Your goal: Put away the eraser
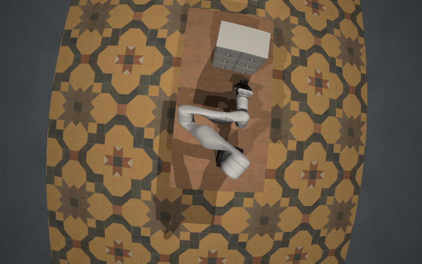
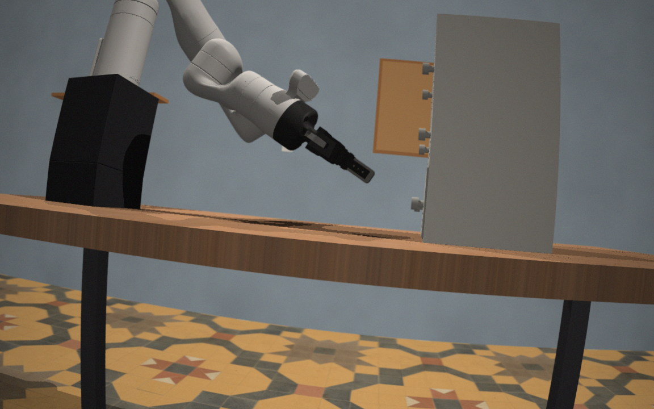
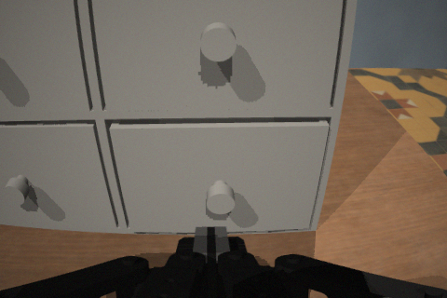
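From the wrist view the black two-finger gripper [image 3: 211,238] fills the bottom of the picture, its fingers clenched flat together with nothing between them. Just beyond the tips lies a strip of reddish-brown wooden worktop [image 3: 386,205], and past that the front of the small pale grey chest of drawers [image 3: 218,62], with the round knob of the bottom drawer [image 3: 220,199] straight ahead and apart from the fingertips. That drawer front sits slightly out from the chest.

In the exterior view the gripper [image 2: 362,172] hangs in the air above the worktop [image 2: 319,254], angled downward toward the chest [image 2: 491,132], with a gap between its tip and the lowest knob [image 2: 415,204]. The white jointed arm [image 2: 248,96] rises from a black block pedestal [image 2: 95,142] standing on the worktop. The worktop is a long slab with a grained edge, carried on dark legs [image 2: 93,325]. An orange-brown panel [image 2: 400,107] shows on the grey-blue wall [image 2: 248,40] behind the chest.

From above, broad shadows of the arm cross the worktop [image 1: 189,98]. The floor [image 1: 107,131] is tiled in ochre, dark grey and rust star patterns. The eraser cannot be made out in any view.
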